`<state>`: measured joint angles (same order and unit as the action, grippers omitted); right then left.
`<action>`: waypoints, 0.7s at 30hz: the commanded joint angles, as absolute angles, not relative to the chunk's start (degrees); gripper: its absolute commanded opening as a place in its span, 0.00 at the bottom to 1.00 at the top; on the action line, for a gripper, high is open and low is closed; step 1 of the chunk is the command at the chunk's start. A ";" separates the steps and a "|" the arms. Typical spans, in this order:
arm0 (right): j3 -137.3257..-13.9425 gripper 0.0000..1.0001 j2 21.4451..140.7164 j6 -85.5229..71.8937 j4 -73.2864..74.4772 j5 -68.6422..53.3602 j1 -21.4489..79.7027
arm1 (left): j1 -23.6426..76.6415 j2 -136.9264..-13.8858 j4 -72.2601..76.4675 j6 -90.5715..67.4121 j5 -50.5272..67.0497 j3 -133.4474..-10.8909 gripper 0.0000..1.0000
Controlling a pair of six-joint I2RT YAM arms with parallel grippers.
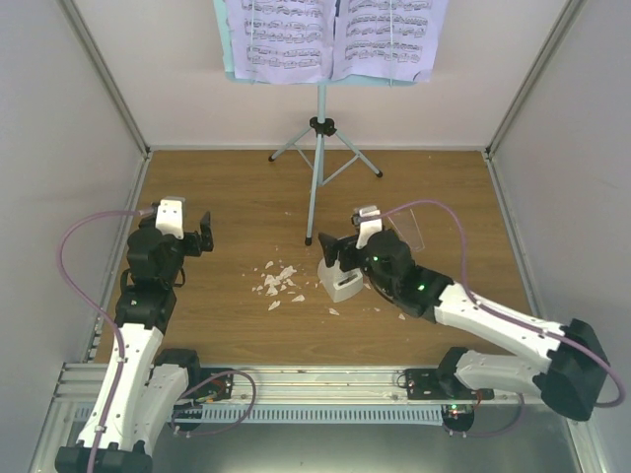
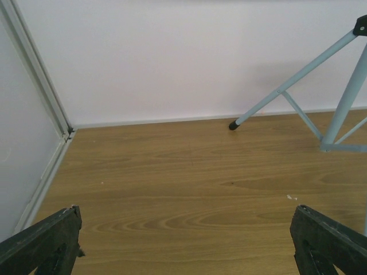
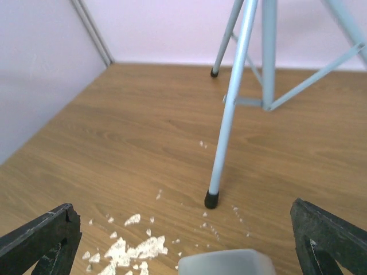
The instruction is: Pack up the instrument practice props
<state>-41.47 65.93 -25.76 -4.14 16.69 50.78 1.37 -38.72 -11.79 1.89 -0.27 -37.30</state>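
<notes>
Midway up the left of the overhead view, the left end effector [image 2: 186, 235] hung with its fingers wide apart over bare desk [image 1: 227, 187], holding nothing and well away from the work. The right end effector [image 3: 182, 229], near the centre, also had its fingers spread and empty. It sat just above the small white metronome [image 1: 342, 284], whose top showed at the bottom edge of the right wrist view, a little right of centre between the fingers.

The step in hand looked like a grasp on the metronome. To do it well, the wrist would need to shift until the body sat centred, then drop low before closing, since a pyramid tapers and a high pinch could squeeze it out upward.

White crumbs [image 1: 276, 281] lay just left of it — not to be swept along. A clear cover [image 1: 419, 227] lay just behind the right wrist. Further up, a foot [image 3: 211, 199] of the music stand [image 1: 317, 168] stood near the metronome, so any lift should go straight up. The sheet-music pages [image 1: 330, 39] sat on the stand at the top of the frame.
</notes>
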 commanded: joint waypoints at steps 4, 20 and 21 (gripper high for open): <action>-42.19 0.99 52.12 -20.89 1.20 26.13 47.41 | 1.76 -38.02 -9.07 0.86 -4.34 -36.75 0.99; -25.76 1.00 58.11 -34.78 2.97 -17.37 16.27 | 2.37 -36.04 -9.87 0.13 -4.19 -36.86 0.99; -24.01 1.00 59.65 -35.78 -0.15 -19.83 15.74 | 2.54 -35.71 -9.83 0.17 -4.39 -36.70 0.99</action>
<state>-30.15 54.57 -30.35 5.61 -5.74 18.83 1.63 -37.17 -11.84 0.58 -4.23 -37.28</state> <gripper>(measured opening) 0.995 0.990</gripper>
